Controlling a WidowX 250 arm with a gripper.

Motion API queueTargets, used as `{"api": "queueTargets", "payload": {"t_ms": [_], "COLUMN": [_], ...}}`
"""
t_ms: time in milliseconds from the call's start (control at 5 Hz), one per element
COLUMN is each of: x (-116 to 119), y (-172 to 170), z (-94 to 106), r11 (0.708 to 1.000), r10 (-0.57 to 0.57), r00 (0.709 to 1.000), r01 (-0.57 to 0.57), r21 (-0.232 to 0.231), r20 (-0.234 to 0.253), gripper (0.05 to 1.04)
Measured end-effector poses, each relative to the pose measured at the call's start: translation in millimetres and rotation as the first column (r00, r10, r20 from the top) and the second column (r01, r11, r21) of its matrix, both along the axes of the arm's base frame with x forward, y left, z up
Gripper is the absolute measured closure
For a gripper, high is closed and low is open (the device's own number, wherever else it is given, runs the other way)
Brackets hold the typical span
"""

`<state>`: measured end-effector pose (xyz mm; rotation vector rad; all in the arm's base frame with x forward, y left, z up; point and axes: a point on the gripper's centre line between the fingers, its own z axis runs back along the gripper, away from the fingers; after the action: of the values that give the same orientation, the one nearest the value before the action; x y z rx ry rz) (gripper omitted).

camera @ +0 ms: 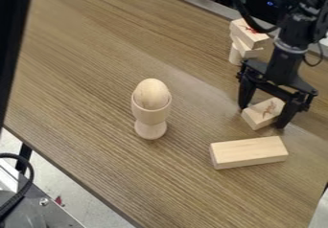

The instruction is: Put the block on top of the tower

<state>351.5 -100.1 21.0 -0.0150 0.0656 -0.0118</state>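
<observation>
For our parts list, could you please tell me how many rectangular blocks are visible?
4: one block at the gripper, another block nearer the camera, and two in the tower, where others may be hidden.

- robot arm [292, 38] is running off the top right, so yeah, its upper end's getting chopped
- gripper [262, 118] is covering bits of the block [261, 114]'s ends
- the red mark on that block is looking too fuzzy to make out
- wooden egg [152, 93] is hiding its bottom half inside the cup [151, 114]
- dark thing [11, 40] on the left is getting cut off, can't tell what
</observation>
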Motion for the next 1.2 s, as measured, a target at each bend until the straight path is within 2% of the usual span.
{"api": "queueTargets", "payload": {"t_ms": [200, 400, 600, 800, 1000, 1200], "x": [8, 8, 3, 11, 17, 27], "y": [1, 2, -2, -10, -10, -3], "z": [-0.8, -0.8, 4.0, 35.8, 50.7, 61.5], "r11": [1.000, 0.999, 0.998, 0.995, 0.995, 0.993], "r10": [0.022, 0.032, 0.045, 0.049, 0.027, 0.058], "r00": [1.000, 0.999, 0.999, 0.999, 0.999, 0.997], "r01": [-0.022, -0.032, -0.046, -0.048, -0.024, -0.052], "r21": [-0.017, -0.014, -0.038, -0.090, -0.100, -0.110], "r20": [0.005, 0.004, -0.024, -0.001, 0.026, 0.050], "gripper": [0.270, 0.513, 0.520, 0.520, 0.520, 0.520]}}
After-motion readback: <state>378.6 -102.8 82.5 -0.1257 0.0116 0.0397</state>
